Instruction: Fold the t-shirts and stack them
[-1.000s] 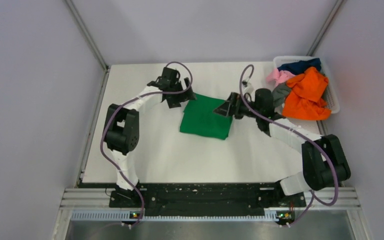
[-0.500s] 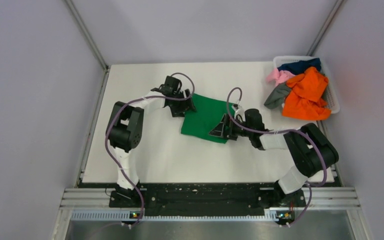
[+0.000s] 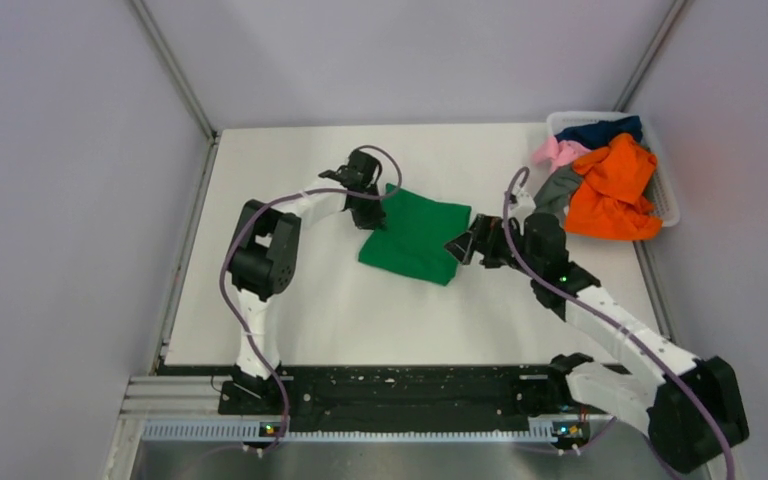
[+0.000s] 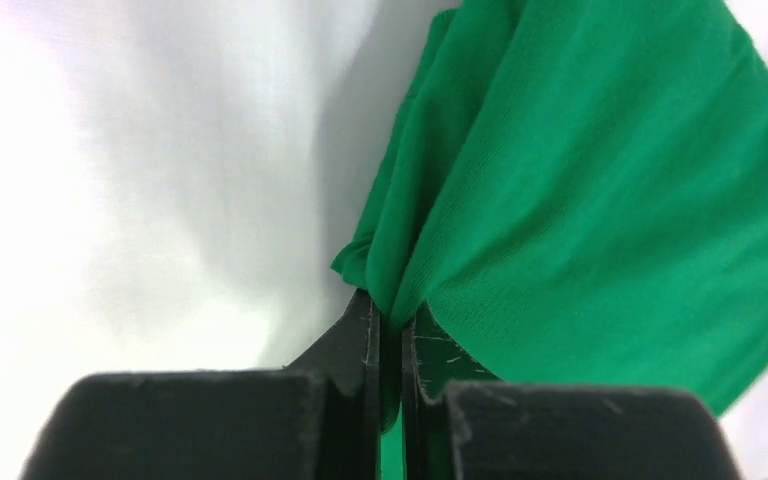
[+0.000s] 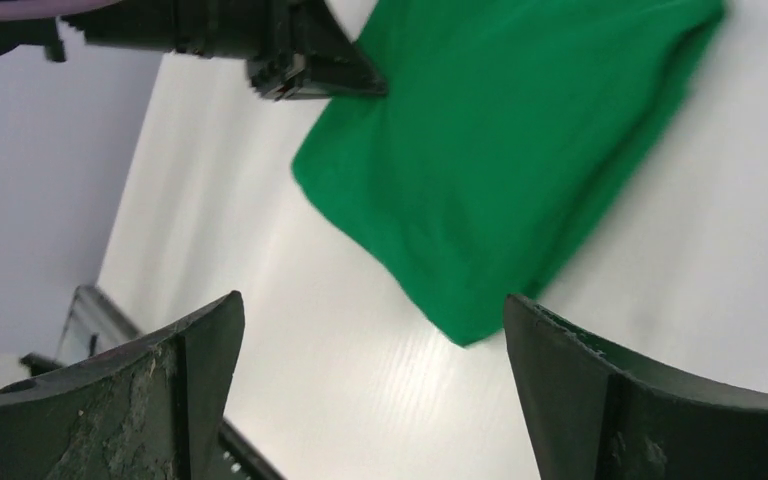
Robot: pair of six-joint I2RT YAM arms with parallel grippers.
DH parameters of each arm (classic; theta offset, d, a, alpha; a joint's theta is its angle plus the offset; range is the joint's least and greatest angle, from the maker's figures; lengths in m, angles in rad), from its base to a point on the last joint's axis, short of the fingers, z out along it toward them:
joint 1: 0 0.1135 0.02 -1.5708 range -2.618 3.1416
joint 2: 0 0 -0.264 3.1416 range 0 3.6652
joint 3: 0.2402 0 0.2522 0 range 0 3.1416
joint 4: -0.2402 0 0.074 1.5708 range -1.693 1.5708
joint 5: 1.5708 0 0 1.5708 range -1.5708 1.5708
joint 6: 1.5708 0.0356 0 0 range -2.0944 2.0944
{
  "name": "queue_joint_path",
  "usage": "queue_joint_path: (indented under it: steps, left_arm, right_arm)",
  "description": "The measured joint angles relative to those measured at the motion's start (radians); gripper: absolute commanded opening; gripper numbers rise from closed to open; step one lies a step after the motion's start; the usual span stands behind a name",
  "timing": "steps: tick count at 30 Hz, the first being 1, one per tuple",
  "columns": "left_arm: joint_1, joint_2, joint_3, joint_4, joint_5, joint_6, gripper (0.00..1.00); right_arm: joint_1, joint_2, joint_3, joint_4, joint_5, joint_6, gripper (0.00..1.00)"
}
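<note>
A bright green t-shirt lies folded in a rough square on the white table, near the middle. My left gripper is at its left edge and is shut on a bunched fold of the green cloth, pinched between the black fingers. My right gripper hovers just off the shirt's right edge, open, with the shirt's near corner and bare table in view between its fingertips. In the right wrist view the green shirt lies ahead, with the left gripper at its far corner. Orange, pink, navy and grey shirts are heaped at the back right.
A white plastic basket in the back right corner holds the heap of shirts, with the orange and grey ones spilling over its rim. Grey walls enclose the table on three sides. A black rail runs along the near edge.
My left gripper has closed on the green shirt's left edge. The right gripper, which was over the shirt's near right corner, has drawn back to the right and stayed open.
</note>
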Motion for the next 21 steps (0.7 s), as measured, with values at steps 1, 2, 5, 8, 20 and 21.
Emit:
queue_joint_path:
  steps: [1, 2, 5, 8, 20, 21]
  left_arm:
    - [0.000, 0.000, 0.016, -0.027, -0.046, 0.002, 0.00]
    - [0.001, 0.000, 0.032, -0.055, -0.095, 0.005, 0.00]
    - [0.023, 0.011, 0.093, -0.147, -0.257, 0.025, 0.00]
    - [0.075, 0.047, 0.180, -0.230, -0.399, 0.034, 0.00]
    - [0.382, 0.297, 0.594, -0.284, -0.694, 0.285, 0.00]
    - [0.407, 0.334, 0.652, -0.285, -0.691, 0.311, 0.00]
  right_arm:
    - [0.000, -0.045, 0.002, -0.031, 0.045, -0.016, 0.99]
    - [0.000, -0.096, 0.004, -0.075, 0.108, -0.032, 0.99]
    - [0.000, -0.201, 0.003, -0.165, 0.254, -0.064, 0.99]
    - [0.000, -0.296, -0.021, -0.188, 0.379, -0.087, 0.99]
    - [0.000, -0.435, -0.114, -0.202, 0.575, -0.187, 0.99]
    - [0.000, -0.429, -0.115, -0.201, 0.577, -0.191, 0.99]
